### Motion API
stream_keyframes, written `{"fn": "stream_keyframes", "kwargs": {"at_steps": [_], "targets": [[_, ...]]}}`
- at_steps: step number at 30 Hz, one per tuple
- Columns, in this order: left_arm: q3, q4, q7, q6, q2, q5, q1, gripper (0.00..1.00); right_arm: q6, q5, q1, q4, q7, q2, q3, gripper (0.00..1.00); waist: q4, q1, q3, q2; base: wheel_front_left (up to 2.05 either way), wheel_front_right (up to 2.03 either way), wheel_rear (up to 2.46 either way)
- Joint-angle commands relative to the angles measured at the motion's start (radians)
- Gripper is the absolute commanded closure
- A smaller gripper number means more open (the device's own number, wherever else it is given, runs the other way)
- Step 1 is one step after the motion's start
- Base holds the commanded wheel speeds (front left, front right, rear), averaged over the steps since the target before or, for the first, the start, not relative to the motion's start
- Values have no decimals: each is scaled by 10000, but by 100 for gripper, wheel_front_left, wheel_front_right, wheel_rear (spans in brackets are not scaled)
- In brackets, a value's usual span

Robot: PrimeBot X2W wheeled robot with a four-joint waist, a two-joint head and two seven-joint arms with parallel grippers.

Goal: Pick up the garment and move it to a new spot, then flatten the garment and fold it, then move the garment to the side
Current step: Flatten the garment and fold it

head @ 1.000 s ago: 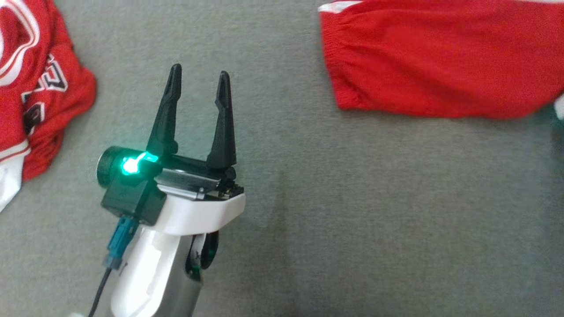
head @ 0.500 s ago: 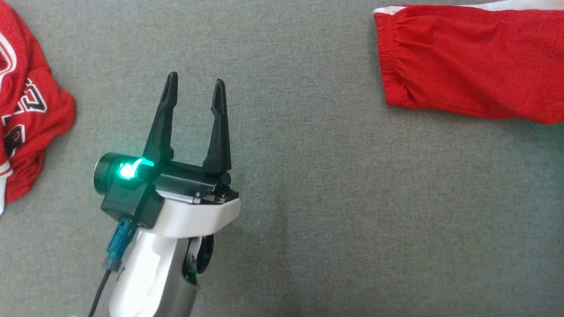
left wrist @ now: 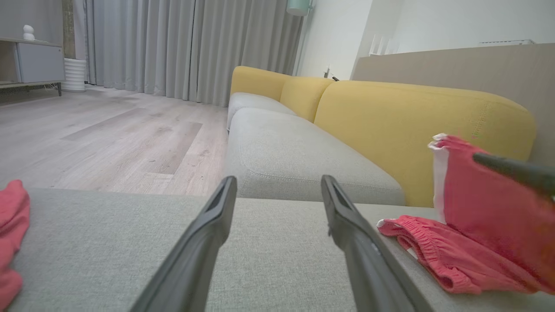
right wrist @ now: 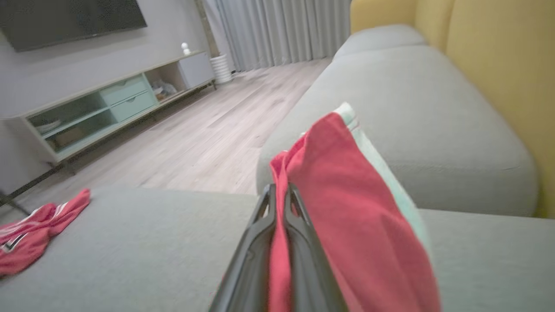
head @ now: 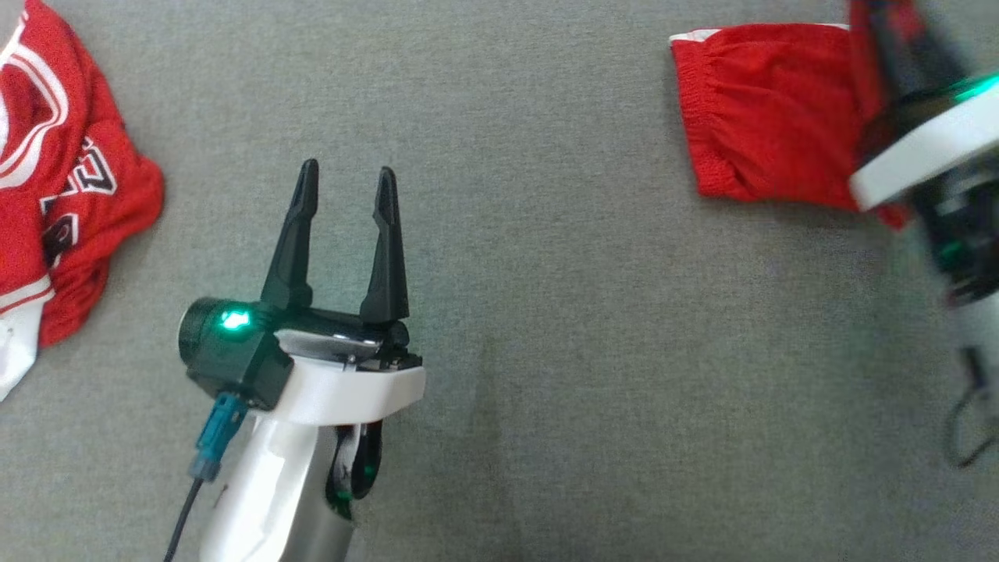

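Observation:
The garment is a pair of red shorts (head: 761,117) with an elastic waistband and white trim, lying at the far right of the grey cushion (head: 546,312). My right gripper (head: 880,35), blurred, is shut on one edge of it and holds that edge up; the right wrist view shows red cloth (right wrist: 347,195) pinched between the closed fingers (right wrist: 256,242). The lifted flap (left wrist: 485,195) stands upright in the left wrist view, over the part still lying flat. My left gripper (head: 345,183) hovers open over bare cushion, well left of the shorts, holding nothing.
A crumpled red jersey (head: 58,179) with white lettering lies at the cushion's left edge. Beyond the cushion are a grey sofa seat (left wrist: 286,156) with yellow backrests (left wrist: 416,125), wooden floor (left wrist: 108,138) and a low TV cabinet (right wrist: 108,104).
My right arm has come into the head view from the right and lifted the shorts' right part, which lay flat before. The camera shifted a little. The left gripper stays open.

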Motion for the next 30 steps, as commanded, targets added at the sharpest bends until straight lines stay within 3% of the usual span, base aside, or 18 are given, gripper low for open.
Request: {"fn": "stream_keyframes", "kwargs": {"at_steps": [1,2,5,7,14,18,22,30], "targets": [[185,-242,-42,44,78,-72,-32,0,67,-287,336,-381,171,287,134,82,69,0,20,0,0,0,0],[144,-216,-42,47,78,-124,-56,0,67,-471,454,-367,262,627,112,0,124,0,28,0,0,0,0],[70,-166,-42,87,78,-255,-115,0,67,-934,767,-497,316,1435,186,0,284,0,22,0,0,0,0],[88,-161,-42,131,78,-307,-101,0,67,-1188,957,-768,61,1645,-28,0,331,0,-45,0,0,0,0],[305,-114,-42,210,78,-315,205,0,67,-2326,1931,-1388,-1958,1310,-1338,0,317,0,-617,0,0,0,0],[449,14,-42,210,78,-270,639,0,67,-3071,3176,-936,-3208,1138,-1976,0,298,0,-1345,0,0,0,0],[725,245,-42,164,78,-219,1209,0,67,-3641,4549,-629,-3464,1611,-2458,0,296,0,-2014,0,0,0,0],[1183,918,-42,-218,78,224,2447,0,67,-4640,6568,-862,-3479,2390,-2314,0,345,0,-3252,0,0,0,0]]}}
